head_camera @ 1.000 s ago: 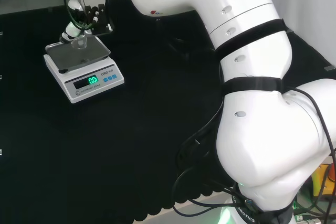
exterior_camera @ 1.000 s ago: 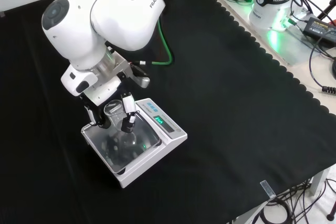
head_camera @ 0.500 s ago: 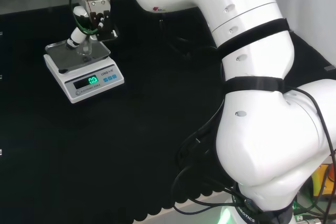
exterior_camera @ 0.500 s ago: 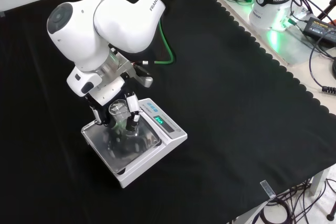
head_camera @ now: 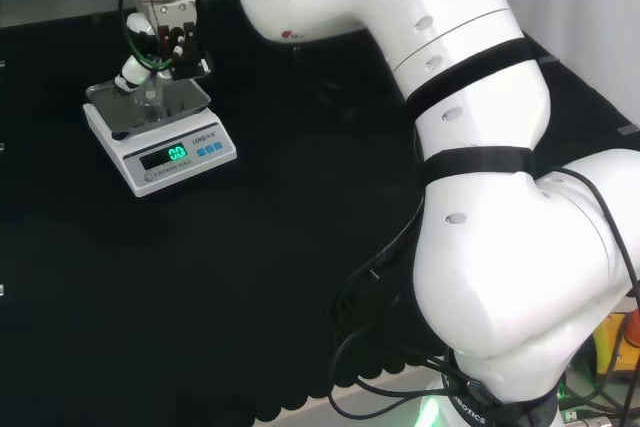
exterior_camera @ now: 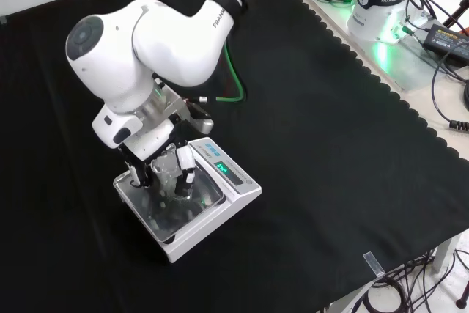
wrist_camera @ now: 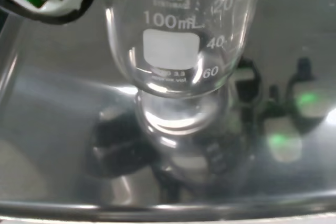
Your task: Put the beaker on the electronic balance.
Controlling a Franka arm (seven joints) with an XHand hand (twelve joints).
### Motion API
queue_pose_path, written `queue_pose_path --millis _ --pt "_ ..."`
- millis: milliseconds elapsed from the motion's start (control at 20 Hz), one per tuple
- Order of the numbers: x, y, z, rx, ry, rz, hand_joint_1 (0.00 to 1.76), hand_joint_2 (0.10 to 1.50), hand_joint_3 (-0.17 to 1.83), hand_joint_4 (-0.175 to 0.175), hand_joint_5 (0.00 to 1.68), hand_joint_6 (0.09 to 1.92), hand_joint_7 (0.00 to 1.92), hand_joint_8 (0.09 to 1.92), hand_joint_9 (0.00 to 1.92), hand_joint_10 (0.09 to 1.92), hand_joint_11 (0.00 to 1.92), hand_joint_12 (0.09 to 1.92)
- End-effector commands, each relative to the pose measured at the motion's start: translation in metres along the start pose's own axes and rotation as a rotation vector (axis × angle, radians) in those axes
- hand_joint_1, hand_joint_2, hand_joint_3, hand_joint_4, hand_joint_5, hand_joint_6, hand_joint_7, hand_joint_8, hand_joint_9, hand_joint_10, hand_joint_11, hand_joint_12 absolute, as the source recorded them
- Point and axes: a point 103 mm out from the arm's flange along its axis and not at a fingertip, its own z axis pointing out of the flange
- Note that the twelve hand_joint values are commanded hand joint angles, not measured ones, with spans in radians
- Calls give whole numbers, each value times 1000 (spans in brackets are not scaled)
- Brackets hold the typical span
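Observation:
A small clear glass beaker (exterior_camera: 168, 167) (wrist_camera: 178, 35) is held upright over the balance's steel pan (exterior_camera: 172, 207) (head_camera: 125, 117). The black and white hand (exterior_camera: 157, 163) (head_camera: 160, 42) has its fingers curled round the beaker from both sides. In the wrist view the beaker's base hangs close above the shiny pan (wrist_camera: 63, 129), where its reflection shows; I cannot tell whether it touches. The white electronic balance (exterior_camera: 220, 188) (head_camera: 175, 162) has a lit green display (head_camera: 176, 153) and stands at the far left of the cloth in the head view.
Black cloth (exterior_camera: 330, 144) covers the bench all around the balance. The arm's big white links (head_camera: 480, 197) stand at the head view's right. Cables and a powered base (exterior_camera: 381, 5) lie beyond the cloth's scalloped edge in the front view.
The hand has come down and a little toward the pan's middle with the beaker, bringing the beaker's base close to the pan. The balance has not moved.

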Motion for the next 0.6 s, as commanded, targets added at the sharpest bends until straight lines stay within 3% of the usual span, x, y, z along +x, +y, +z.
queue_pose_path --millis 50,350,400,500,600 --pt "19 8 19 27 -21 -8 1209 503 903 -175 1348 664 1801 469 1920 524 1539 769" --pt "19 5 11 29 6 -16 1207 495 912 -172 1355 657 1800 470 1920 532 1533 777" --pt "18 2 7 24 4 -21 1199 499 897 -124 1361 638 1792 473 1911 534 1507 805" --pt "17 -4 -7 29 -11 -23 1160 554 799 58 1341 619 1704 510 1817 550 1389 917" --pt "14 -13 -26 64 -42 -12 981 576 639 -46 1067 758 1372 676 1484 578 1102 1130"
